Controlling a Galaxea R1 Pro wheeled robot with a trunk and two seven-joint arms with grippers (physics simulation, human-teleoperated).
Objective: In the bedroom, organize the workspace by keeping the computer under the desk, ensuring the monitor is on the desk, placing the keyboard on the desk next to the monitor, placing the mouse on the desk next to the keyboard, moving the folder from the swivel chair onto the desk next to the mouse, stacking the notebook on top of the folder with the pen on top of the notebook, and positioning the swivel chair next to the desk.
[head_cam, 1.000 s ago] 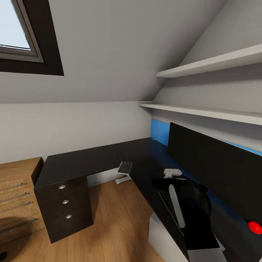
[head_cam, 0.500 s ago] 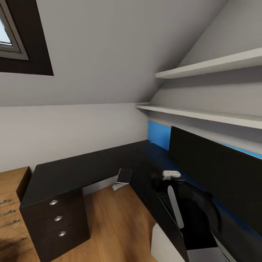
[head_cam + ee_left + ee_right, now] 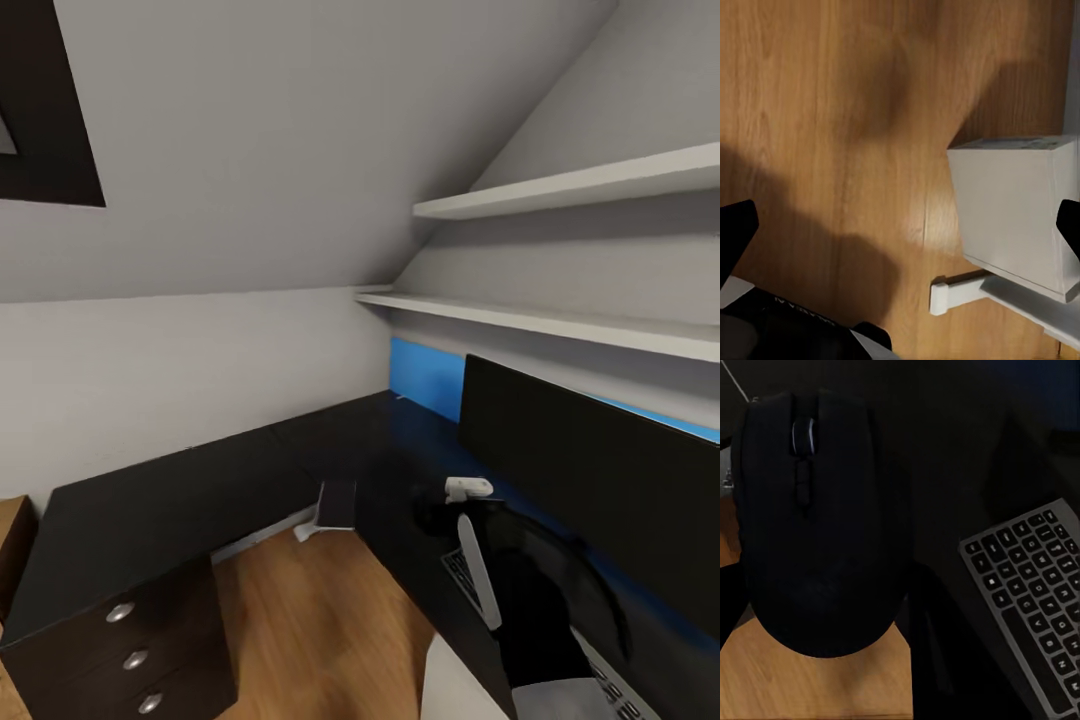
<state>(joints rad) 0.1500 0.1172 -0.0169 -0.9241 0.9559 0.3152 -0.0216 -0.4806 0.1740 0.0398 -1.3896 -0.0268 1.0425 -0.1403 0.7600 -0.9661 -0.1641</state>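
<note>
The right gripper (image 3: 817,529) was clamped on the mouse (image 3: 821,517) (matte black, grey scroll wheel, no legible brand), above the desk (image 3: 180,480) edge beside the keyboard (image 3: 1035,592). The left gripper (image 3: 900,240) had its fingers apart over the wooden floor (image 3: 832,112). The monitor (image 3: 600,490) stood nearby.
</note>
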